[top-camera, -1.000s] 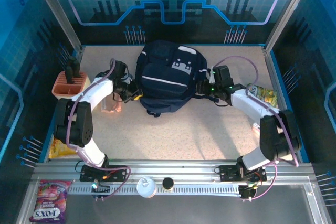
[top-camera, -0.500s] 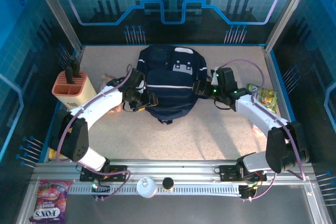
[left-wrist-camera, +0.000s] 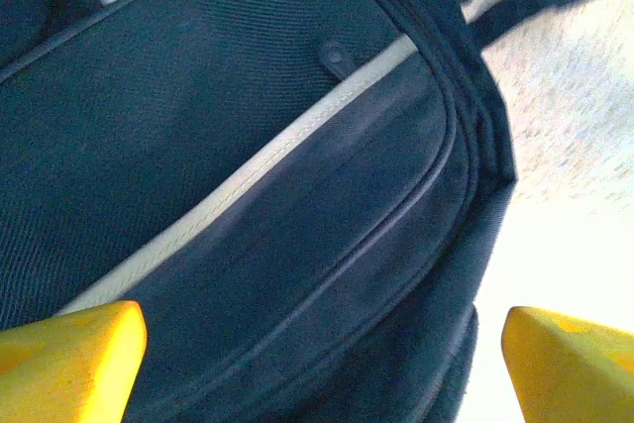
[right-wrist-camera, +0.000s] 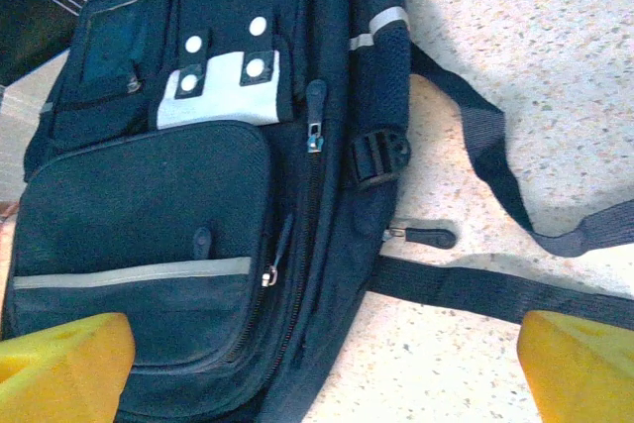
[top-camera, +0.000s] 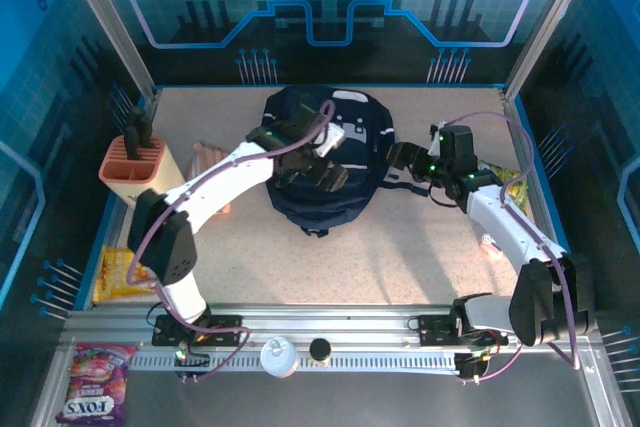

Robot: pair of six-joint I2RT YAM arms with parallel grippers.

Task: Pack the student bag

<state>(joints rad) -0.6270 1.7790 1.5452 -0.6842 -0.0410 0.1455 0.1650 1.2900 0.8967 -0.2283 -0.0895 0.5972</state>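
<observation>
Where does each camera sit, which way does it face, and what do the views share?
Top external: above and behind the arm bases, looking down on the table; both arms show, left tool over the student bag, right tool beside it.
Left wrist: on the left arm, looking down close at the bag's front pocket; yellow fingertips in the lower corners.
Right wrist: on the right arm, facing the bag's front and a strap; yellow fingertips likewise.
Shared: both wrist views show the pocket's pale stripe.

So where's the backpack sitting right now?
From above, the student bag lies mid-table toward the back, under the left gripper, with the right gripper just off its right side.
</observation>
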